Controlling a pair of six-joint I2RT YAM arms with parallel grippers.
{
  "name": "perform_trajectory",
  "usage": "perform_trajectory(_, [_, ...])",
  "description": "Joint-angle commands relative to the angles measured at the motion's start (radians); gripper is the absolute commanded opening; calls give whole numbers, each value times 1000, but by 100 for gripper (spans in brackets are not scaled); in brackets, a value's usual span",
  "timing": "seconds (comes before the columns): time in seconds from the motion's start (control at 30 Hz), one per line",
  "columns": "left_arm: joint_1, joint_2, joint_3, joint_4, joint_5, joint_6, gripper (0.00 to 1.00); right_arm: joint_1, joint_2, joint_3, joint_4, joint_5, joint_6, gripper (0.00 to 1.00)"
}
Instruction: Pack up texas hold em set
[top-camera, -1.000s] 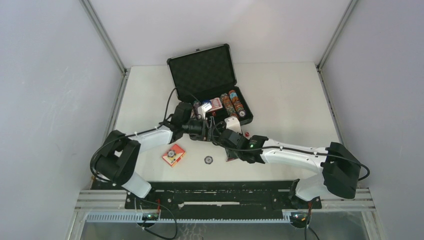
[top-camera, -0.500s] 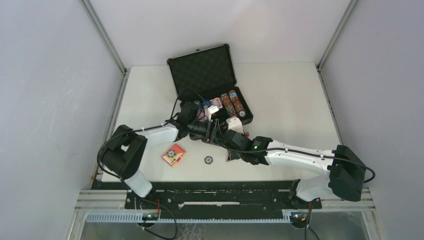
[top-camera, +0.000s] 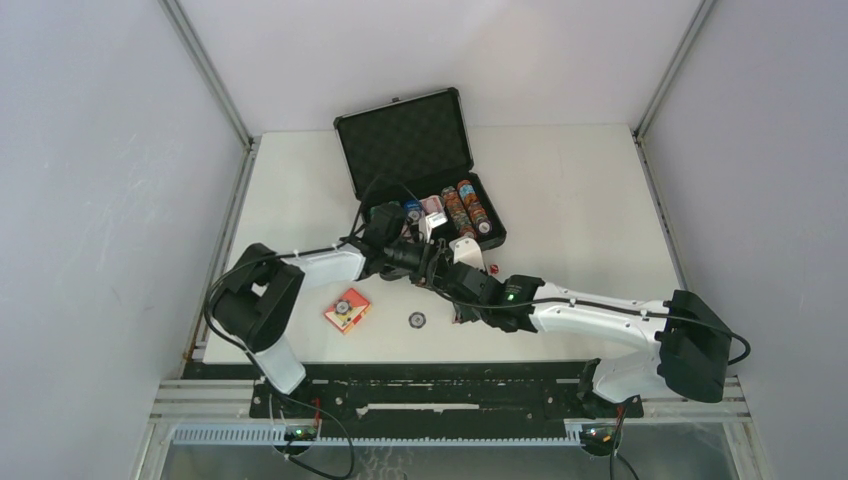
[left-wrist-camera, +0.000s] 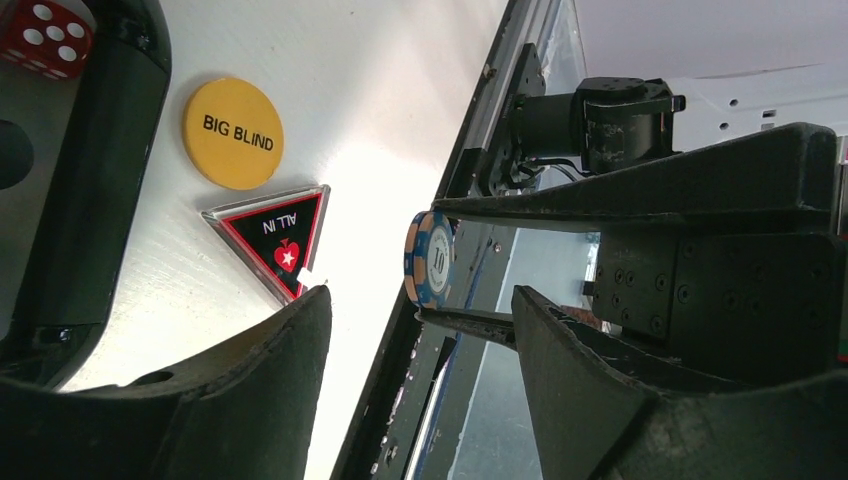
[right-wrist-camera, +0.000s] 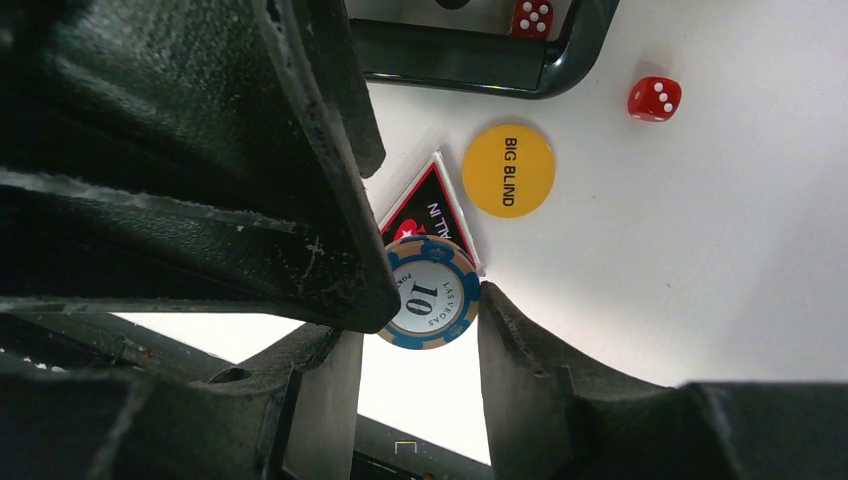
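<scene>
The black case (top-camera: 405, 140) lies open at the back, with rows of chips (top-camera: 465, 208) and a red card box (top-camera: 432, 207) in its base. In front of it both grippers meet. My right gripper (right-wrist-camera: 430, 310) is shut on a blue-and-orange "10" chip (right-wrist-camera: 432, 300), gripping it by the rim above the table. In the left wrist view this chip (left-wrist-camera: 428, 258) shows edge-on. My left gripper (left-wrist-camera: 420, 295) is open, one finger on each side of the chip's faces, touching neither. One left finger (right-wrist-camera: 330, 230) hides part of the chip in the right wrist view.
Below the grippers lie a yellow BIG BLIND button (right-wrist-camera: 508, 170), an ALL IN triangle (right-wrist-camera: 425, 210) and a red die (right-wrist-camera: 654, 98). Another die (right-wrist-camera: 531, 16) sits inside the case handle (right-wrist-camera: 470, 72). A red card box (top-camera: 347, 309) and a loose chip (top-camera: 417, 319) lie nearer the front.
My left gripper has moved right, up to the right gripper, and its jaws have narrowed a little. The right gripper stayed nearly in place, still shut on the chip.
</scene>
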Motion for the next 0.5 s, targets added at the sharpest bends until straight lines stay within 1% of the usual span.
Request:
perform_trajectory(0.0, [-25,13,53,16,57,3,70,6,-44,7,57,18,-19,43])
perform_trajectory(0.47, [-66,63,73,16,86,5,61,8,-44,7,54,23,-16,43])
